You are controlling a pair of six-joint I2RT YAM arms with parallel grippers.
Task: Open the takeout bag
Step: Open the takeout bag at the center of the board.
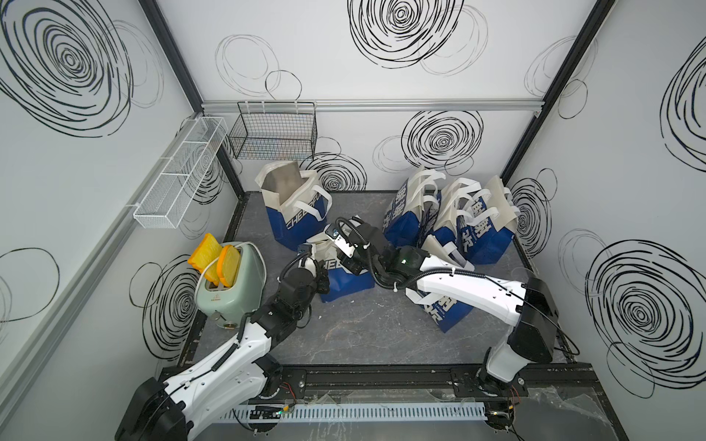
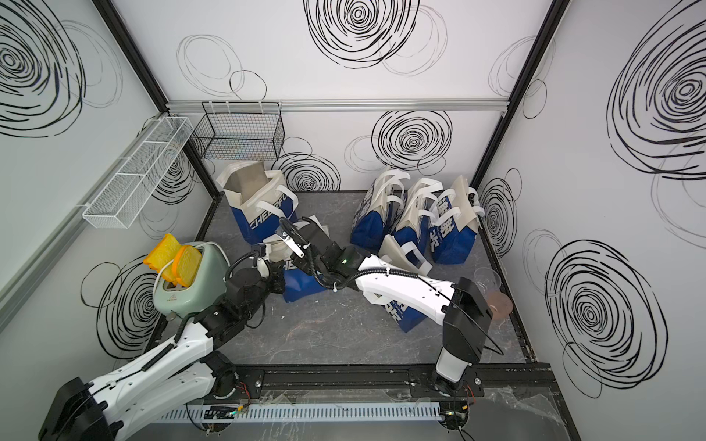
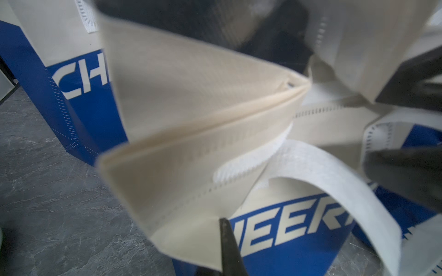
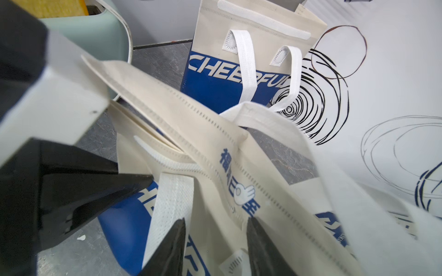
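With left pincer [image 3: 224, 229], pressed together, pinching bag [image 3: 203, 133] rim; with right pincer [image 4: 215, 248], spread, straddling panel, gripping nothing. Parting mouth only slightly; needing wider pull.

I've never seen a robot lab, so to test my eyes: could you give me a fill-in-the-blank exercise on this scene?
The toaster holds ___ yellow slices.
The wire basket on the back wall is ___.
The left gripper is shut on the takeout bag, whose lower half is ___.
Missing: two; black; blue.
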